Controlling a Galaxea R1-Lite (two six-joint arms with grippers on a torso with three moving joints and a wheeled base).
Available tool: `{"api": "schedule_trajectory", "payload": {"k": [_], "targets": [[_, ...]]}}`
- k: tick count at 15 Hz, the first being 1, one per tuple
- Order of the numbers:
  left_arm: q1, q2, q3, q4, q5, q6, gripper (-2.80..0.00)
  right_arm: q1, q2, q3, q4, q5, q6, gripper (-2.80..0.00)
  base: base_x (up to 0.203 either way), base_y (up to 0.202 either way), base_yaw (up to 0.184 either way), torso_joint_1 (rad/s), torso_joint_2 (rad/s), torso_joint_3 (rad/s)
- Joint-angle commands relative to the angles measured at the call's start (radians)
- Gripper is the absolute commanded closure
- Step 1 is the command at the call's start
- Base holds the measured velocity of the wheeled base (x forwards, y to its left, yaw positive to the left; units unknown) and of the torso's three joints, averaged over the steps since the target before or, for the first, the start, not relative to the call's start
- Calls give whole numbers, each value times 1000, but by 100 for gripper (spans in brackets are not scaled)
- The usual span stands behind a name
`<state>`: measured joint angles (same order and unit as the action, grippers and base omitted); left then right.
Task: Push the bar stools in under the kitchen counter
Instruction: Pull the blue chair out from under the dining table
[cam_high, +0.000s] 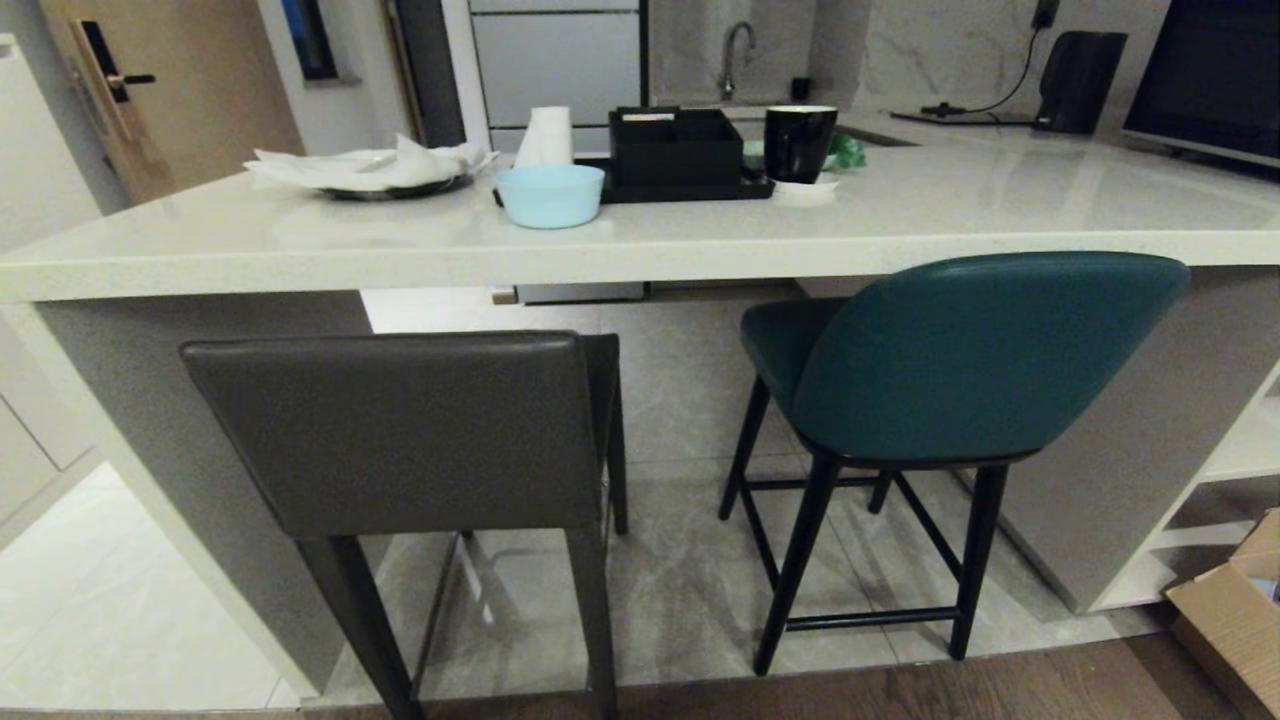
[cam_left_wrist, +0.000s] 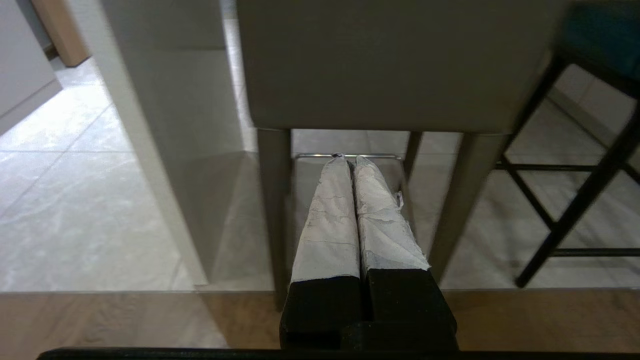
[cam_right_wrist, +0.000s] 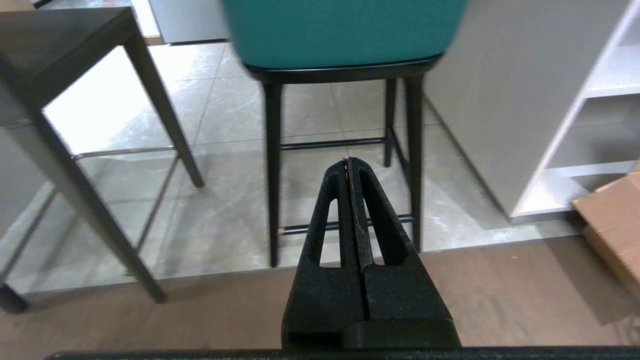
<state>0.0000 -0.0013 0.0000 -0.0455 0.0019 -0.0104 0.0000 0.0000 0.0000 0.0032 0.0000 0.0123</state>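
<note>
Stools both stick out from the worktop (cam_high: 620, 240): left pincer (cam_left_wrist: 348, 161), pressed together, points straight at the grey stool (cam_high: 400, 430) back; right pincer (cam_right_wrist: 348, 162), also pressed together, faces the teal stool (cam_high: 960, 360). Each arm nearest its own; push runs straight ahead.

A light blue bowl (cam_high: 550, 194) sits beside a black tray (cam_high: 690, 186) holding a black organiser box (cam_high: 675, 146); a black mug (cam_high: 799, 142) stands beside the tray; a cardboard box (cam_high: 1232, 615) rests on the floor.
</note>
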Motion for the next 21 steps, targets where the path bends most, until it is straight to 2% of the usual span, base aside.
{"api": "schedule_trajectory", "payload": {"k": [1, 21], "targets": [[0, 0, 18, 0, 1, 0, 0, 0, 2, 0, 0, 0, 0, 0, 0, -201, 3, -2, 2, 2], [-2, 0, 18, 0, 1, 0, 0, 0, 2, 0, 0, 0, 3, 0, 0, -195, 2, 2, 2, 2]]}}
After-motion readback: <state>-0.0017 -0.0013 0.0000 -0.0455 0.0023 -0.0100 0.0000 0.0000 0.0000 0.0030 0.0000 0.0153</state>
